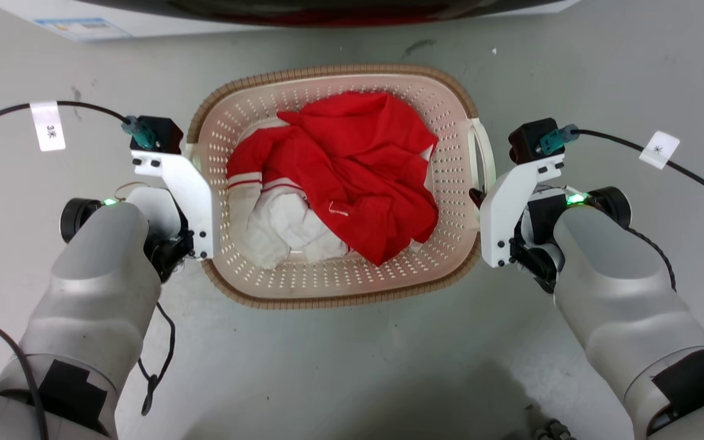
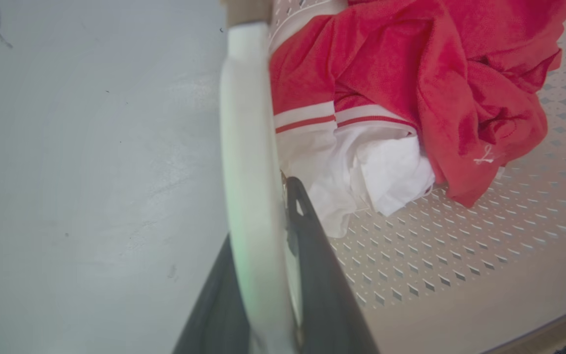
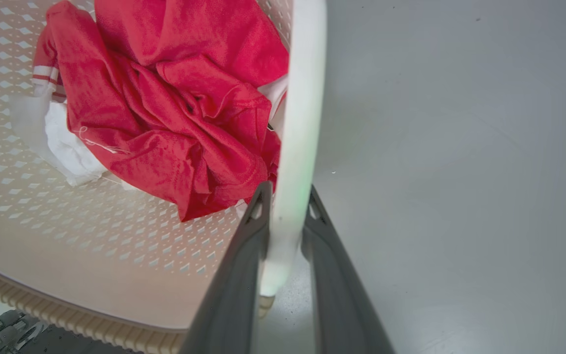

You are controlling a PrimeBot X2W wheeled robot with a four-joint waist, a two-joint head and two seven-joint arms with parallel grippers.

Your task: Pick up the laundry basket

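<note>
Gripping the basket [image 1: 340,276] by both handles on the floor [image 1: 352,379].
The fingers of the left gripper [image 2: 263,221] were closed on the left handle [image 2: 246,123], those of the right gripper [image 3: 288,189] on the right handle [image 3: 302,73]; the basket lay between them, long axis running arm to arm, both equally near, so an even lift seemed needed.

Bright, even light, seemingly from overhead; a soft shadow darkens the floor [image 1: 425,397] at bottom. Near fingers [image 2: 322,285] blur in both wrist views.
</note>
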